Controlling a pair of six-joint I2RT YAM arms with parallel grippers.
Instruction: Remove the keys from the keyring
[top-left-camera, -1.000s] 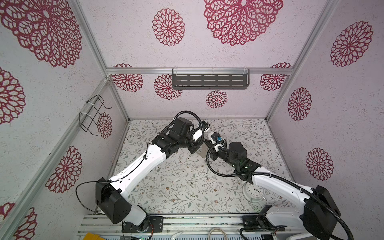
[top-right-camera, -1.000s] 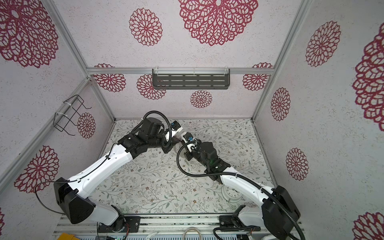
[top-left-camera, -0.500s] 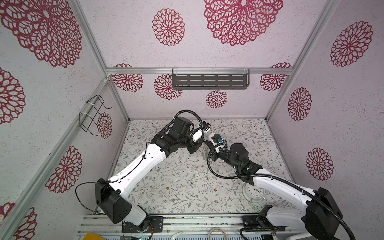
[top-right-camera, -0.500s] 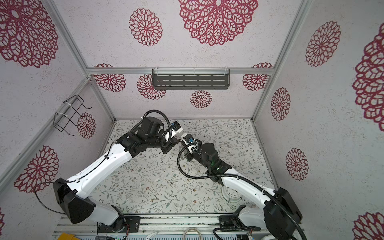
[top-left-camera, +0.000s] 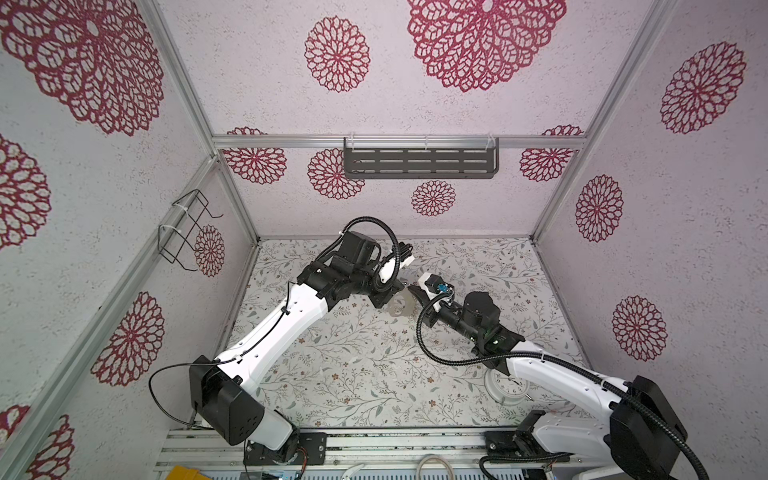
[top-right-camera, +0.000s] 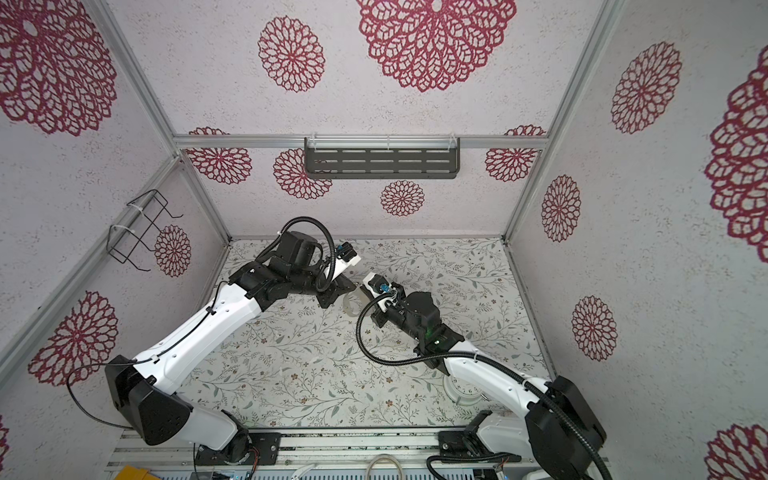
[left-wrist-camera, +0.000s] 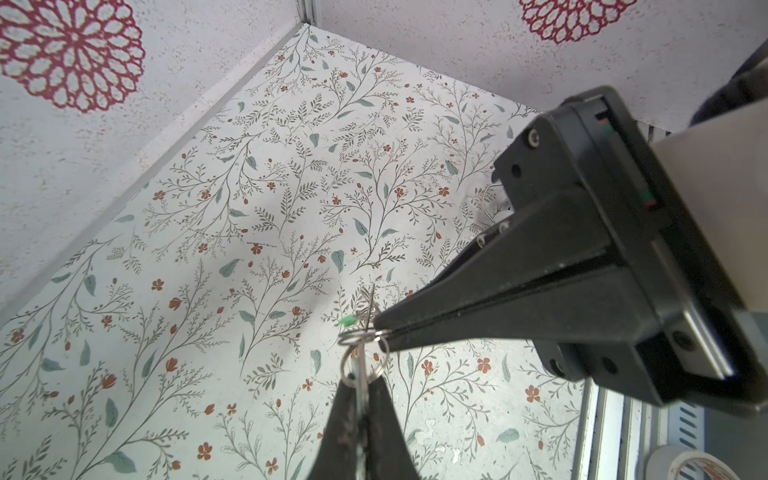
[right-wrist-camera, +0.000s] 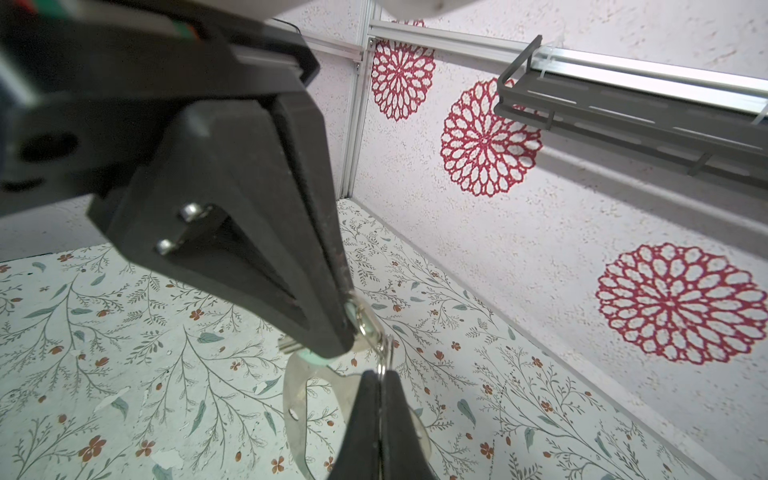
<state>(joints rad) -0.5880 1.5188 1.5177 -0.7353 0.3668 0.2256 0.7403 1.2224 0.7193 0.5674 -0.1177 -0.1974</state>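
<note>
You are pinching one small ring (left-wrist-camera: 343, 365) with the left gripper (left-wrist-camera: 360, 380) and a linked ring (left-wrist-camera: 352, 337) with the right gripper (left-wrist-camera: 380, 332), tips close together; the keyring (right-wrist-camera: 293, 399) is hanging below.

Both top views look down from high up front on the whole booth, near-identical framing. Wrist cams ride right behind the left gripper (left-wrist-camera: 361, 384) and right gripper (right-wrist-camera: 379, 376), super close, both sharing the spot where the tips meet.
</note>
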